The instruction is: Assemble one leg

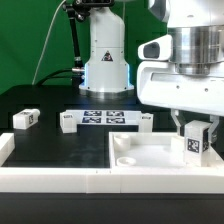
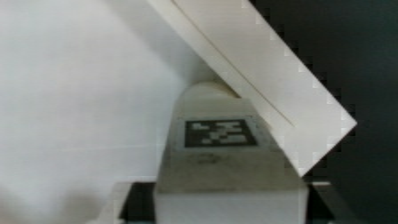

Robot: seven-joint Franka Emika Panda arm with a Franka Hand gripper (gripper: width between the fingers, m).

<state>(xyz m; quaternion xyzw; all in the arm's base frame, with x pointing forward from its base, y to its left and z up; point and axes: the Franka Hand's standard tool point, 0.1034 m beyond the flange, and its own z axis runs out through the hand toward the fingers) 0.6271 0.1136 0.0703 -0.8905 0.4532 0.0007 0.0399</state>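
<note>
Wrist view, you see: leg (image 2: 219, 150), tag facing cam, w/ pincer (image 2: 221, 203) fingers either side; white tray rim (image 2: 267, 70) running diagonal just above.

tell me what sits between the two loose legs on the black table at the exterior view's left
Nothing: in the exterior view, the stretch of black table between the far-left leg and the next leg is bare.

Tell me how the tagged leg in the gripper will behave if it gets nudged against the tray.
The leg looks like a rigid plastic block, so it probably won't flex. Its flat sides suggest it will slide or tip rather than roll. Being small, it is likely light, and could twist between the gripper fingers if pressed against the white tray.
</note>
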